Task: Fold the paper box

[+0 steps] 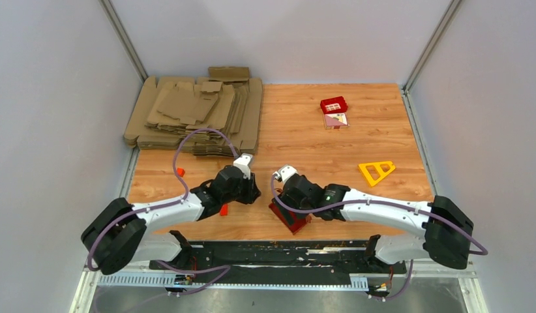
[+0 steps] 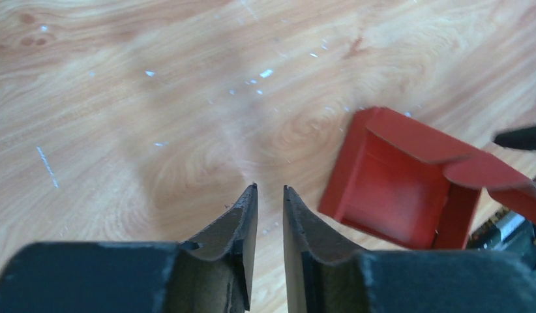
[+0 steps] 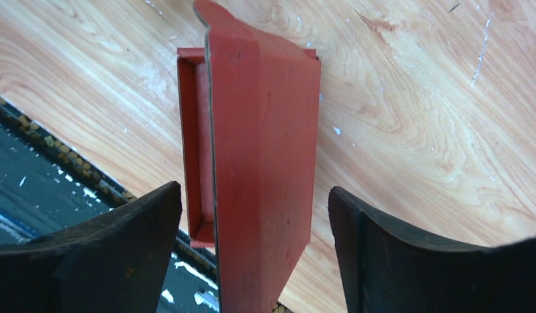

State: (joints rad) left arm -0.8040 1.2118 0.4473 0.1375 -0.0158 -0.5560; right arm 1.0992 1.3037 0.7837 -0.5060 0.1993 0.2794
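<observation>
The red paper box point(image 1: 290, 218) lies at the table's near edge, partly under my right gripper point(image 1: 286, 203). In the right wrist view the paper box point(image 3: 265, 130) has one wide panel standing up between the fingers, with an open tray side to its left. My right gripper point(image 3: 255, 189) is open around that panel and neither finger touches it. My left gripper point(image 1: 252, 193) sits just left of the box. In the left wrist view the left gripper point(image 2: 270, 189) is closed to a narrow slit with nothing in it, and the paper box point(image 2: 396, 189) lies to its right, open inside showing.
A stack of brown cardboard sheets point(image 1: 193, 111) fills the far left. A small red tile point(image 1: 334, 104) and a pale card point(image 1: 336, 120) lie far right, a yellow triangle point(image 1: 376, 171) nearer. Small orange bits point(image 1: 223, 209) lie by the left arm. A black rail point(image 1: 272, 251) borders the near edge.
</observation>
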